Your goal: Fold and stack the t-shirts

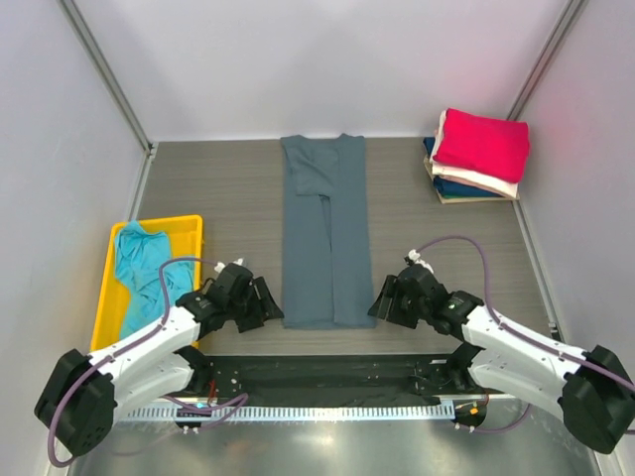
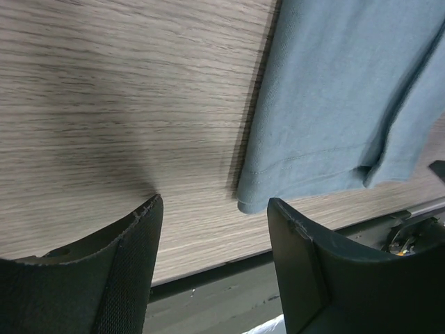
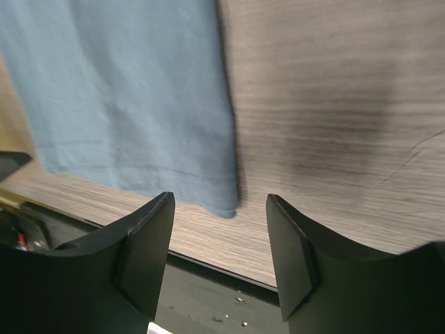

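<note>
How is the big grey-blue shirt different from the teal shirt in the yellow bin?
The grey-blue shirt lies flat on the table, folded lengthwise into a long strip; the teal shirt sits crumpled in the yellow bin. The grey-blue shirt is dull and dark; the teal shirt is bright. The grey-blue shirt is in the middle; the teal shirt is off to the left. Neither is on the folded pile yet.
</note>
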Tool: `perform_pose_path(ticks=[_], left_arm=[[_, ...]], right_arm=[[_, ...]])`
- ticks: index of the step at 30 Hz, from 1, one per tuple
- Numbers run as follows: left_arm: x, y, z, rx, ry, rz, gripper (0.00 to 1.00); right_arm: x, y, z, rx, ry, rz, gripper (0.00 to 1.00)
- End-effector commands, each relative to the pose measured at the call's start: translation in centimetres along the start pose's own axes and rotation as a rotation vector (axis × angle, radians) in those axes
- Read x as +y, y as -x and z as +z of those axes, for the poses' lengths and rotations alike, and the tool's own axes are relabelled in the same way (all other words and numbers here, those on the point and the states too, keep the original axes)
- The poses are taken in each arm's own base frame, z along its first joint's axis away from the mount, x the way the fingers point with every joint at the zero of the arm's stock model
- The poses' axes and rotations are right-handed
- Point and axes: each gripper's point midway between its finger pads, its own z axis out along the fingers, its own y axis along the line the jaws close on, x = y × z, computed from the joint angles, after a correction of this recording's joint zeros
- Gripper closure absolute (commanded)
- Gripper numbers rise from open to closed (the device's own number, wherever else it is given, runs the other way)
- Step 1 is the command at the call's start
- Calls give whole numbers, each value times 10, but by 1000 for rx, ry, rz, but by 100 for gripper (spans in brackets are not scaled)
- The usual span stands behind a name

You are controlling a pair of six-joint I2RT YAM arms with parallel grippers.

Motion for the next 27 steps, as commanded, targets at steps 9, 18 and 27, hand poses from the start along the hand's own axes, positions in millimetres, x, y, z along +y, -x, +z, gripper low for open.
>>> perform_pose_path(ticks=[9,18,27], left_arm=[[-14,-1,18,2,-47,-2,42],[-12,-8,26,28,-32,14,54],[-17,-19,32,53,-37,26,76]], right_arm=[[-4,-31,23,73,-4,23,53],[-8,-33,28,78,-22,16,63],[-13,-35,29,86,-37,7,72]])
